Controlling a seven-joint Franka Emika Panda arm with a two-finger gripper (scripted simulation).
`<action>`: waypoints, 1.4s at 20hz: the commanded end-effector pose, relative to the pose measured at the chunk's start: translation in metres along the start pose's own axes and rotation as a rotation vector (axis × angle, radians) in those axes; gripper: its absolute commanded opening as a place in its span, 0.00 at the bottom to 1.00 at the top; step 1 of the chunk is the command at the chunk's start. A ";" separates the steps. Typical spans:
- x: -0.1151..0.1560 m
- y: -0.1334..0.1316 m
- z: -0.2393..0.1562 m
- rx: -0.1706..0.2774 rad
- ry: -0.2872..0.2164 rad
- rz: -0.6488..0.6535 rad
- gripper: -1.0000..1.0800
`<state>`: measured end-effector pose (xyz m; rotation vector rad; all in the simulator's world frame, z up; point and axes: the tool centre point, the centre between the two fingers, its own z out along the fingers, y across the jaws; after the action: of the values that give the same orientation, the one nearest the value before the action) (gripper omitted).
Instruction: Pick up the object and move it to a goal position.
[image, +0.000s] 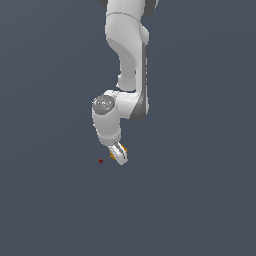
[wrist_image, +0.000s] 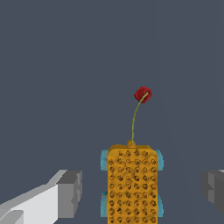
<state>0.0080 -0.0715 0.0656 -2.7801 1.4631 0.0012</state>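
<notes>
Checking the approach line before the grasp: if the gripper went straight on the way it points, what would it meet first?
Most likely the bumpy orange-yellow block with teal edges, lying between the open gripper's grey fingers. The small dark red end piece lies beyond it. Depth to the block is unclear.

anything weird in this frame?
One oddity: in the wrist view a thin green curved line joins the orange block to its own red end piece. The gripper fingers stand apart on either side of the block, not touching. Nothing is askew or damaged.

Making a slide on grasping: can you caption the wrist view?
Open gripper straddles the bumpy orange block, fingers apart from it; the block's red end piece lies beyond.
</notes>
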 end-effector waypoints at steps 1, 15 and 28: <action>0.000 0.000 0.000 0.000 0.000 0.000 0.96; 0.000 0.001 0.048 0.000 0.000 0.005 0.96; 0.000 0.000 0.051 0.000 0.000 0.005 0.00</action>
<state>0.0082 -0.0710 0.0159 -2.7761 1.4687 -0.0001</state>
